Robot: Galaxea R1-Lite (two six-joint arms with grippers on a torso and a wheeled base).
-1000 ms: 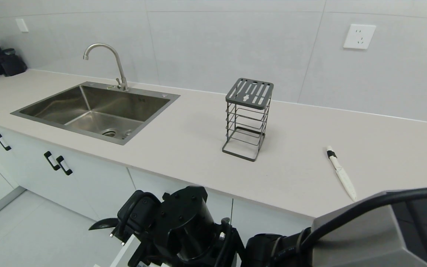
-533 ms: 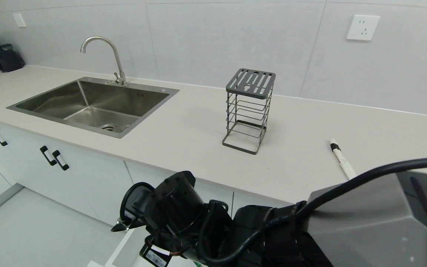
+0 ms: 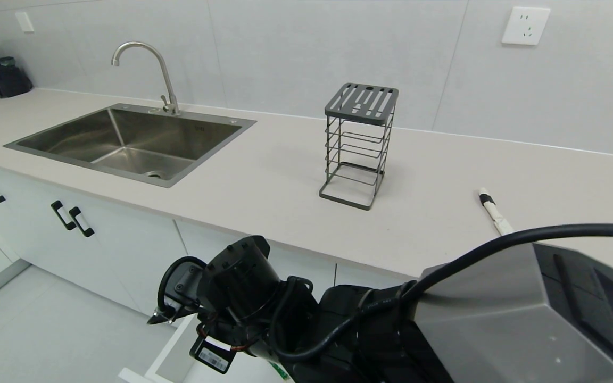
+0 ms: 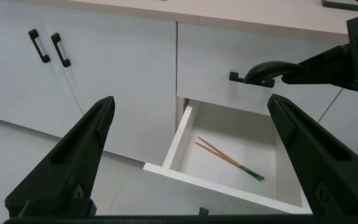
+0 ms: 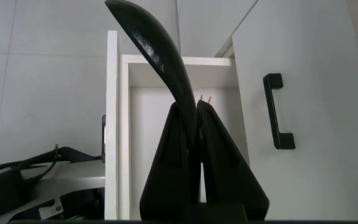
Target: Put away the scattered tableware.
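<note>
A pale, matte counter runs along a grey tiled wall, and beneath it a flat white drawer stands pulled open. Inside the drawer a pair of thin wooden chopsticks lies slantwise. Just above the drawer, the right gripper is clamped tight on a glossy black, curved spoon. The left gripper faces the drawer, its black fingers spread wide and holding nothing. On the counter, up and right of the drawer, stands a dark wire rack with a slotted top. Farther right lies a slim white knife with a black band.
</note>
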